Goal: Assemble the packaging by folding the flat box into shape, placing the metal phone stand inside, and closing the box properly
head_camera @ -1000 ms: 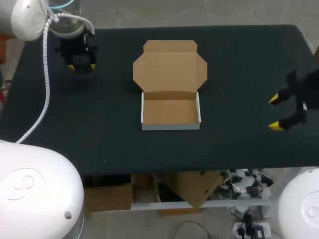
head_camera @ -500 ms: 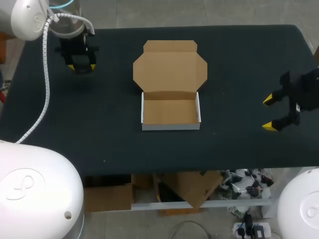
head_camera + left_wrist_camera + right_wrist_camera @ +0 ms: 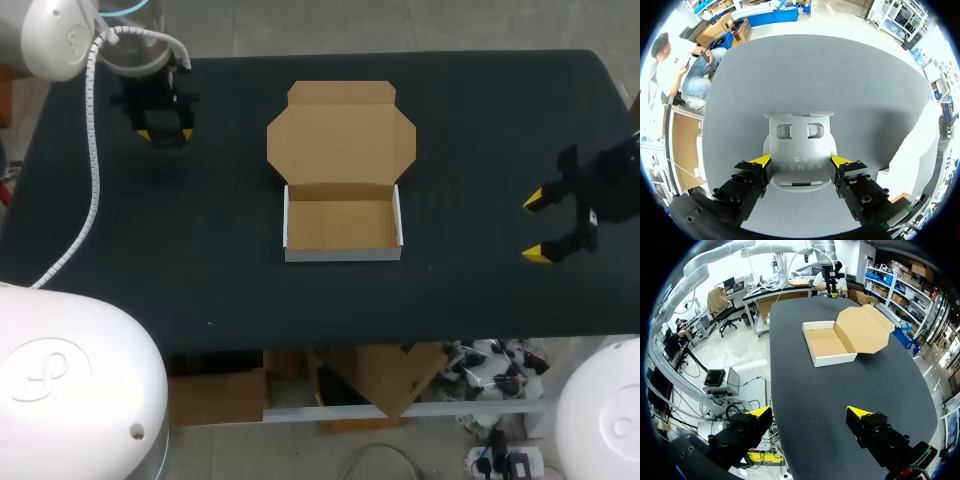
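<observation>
my right gripper [image 3: 537,227] hangs over the right side of the table [image 3: 470,110], its two yellow-tipped fingers spread wide with nothing between them. in its wrist view only bare dark tabletop shows in the gap, and the box lies well ahead of it.

my left gripper [image 3: 800,161] is at the far left corner of the table, well apart from the box. the metal phone stand [image 3: 799,137] lies flat on the dark surface right in this gripper's span, its two-slotted end pointing away from the wrist. whether the gripper is actually clamped on the stand or only straddles it, i cannot tell. from the head view the stand is hidden under that gripper.

the box [image 3: 342,254] sits in the middle of the table, already folded into a shallow white-walled tray with a brown inside, holding nothing. its lid [image 3: 340,135] is tilted back, raised off the table on the far side, side flaps spread out.
</observation>
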Action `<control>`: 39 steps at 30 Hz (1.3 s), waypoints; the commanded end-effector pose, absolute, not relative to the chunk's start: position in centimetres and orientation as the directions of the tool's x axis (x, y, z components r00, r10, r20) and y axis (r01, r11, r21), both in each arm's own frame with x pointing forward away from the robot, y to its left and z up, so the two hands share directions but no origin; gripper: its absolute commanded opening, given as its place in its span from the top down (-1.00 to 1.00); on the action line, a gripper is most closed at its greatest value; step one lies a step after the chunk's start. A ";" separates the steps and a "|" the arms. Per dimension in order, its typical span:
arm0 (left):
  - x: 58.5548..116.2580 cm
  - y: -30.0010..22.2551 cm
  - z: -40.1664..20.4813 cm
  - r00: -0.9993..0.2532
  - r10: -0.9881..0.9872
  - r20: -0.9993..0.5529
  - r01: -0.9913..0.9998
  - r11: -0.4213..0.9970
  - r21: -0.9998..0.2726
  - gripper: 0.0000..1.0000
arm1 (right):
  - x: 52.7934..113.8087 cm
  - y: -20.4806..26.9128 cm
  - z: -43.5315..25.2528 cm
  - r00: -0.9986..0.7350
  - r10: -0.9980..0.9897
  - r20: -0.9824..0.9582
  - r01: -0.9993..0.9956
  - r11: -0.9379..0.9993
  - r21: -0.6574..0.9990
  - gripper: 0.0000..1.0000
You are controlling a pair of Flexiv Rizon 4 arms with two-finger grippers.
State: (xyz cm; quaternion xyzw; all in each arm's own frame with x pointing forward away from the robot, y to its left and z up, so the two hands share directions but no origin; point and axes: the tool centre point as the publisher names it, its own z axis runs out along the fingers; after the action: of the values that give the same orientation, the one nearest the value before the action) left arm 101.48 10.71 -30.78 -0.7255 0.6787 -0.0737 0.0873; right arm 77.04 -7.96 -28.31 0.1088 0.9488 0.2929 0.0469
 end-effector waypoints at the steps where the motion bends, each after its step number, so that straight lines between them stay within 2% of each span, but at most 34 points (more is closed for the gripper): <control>1: 100.5 10.4 -30.0 0.069 -0.997 -0.019 -0.969 -0.063 -0.237 1.00 | 77.0 -8.0 -28.3 -0.972 0.234 -0.027 0.178 0.803 0.568 -1.00; 25: 93.2 5.1 -27.6 -0.004 -1.000 0.004 -0.966 0.003 -0.259 1.00 | 77.0 -8.0 -28.3 -0.972 0.234 -0.027 0.178 0.803 0.568 -1.00; 39: 91.6 0.5 -27.4 -0.078 -0.997 0.009 -0.963 0.073 -0.258 1.00 | 77.0 -8.0 -28.3 -0.972 0.234 -0.027 0.178 0.803 0.568 -1.00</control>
State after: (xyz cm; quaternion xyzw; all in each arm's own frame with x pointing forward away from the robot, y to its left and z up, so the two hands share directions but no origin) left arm 91.57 1.21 -27.42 -0.6740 0.7270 -0.1037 0.0803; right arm 77.06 -8.00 -28.26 0.1084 0.9486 0.2937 0.0464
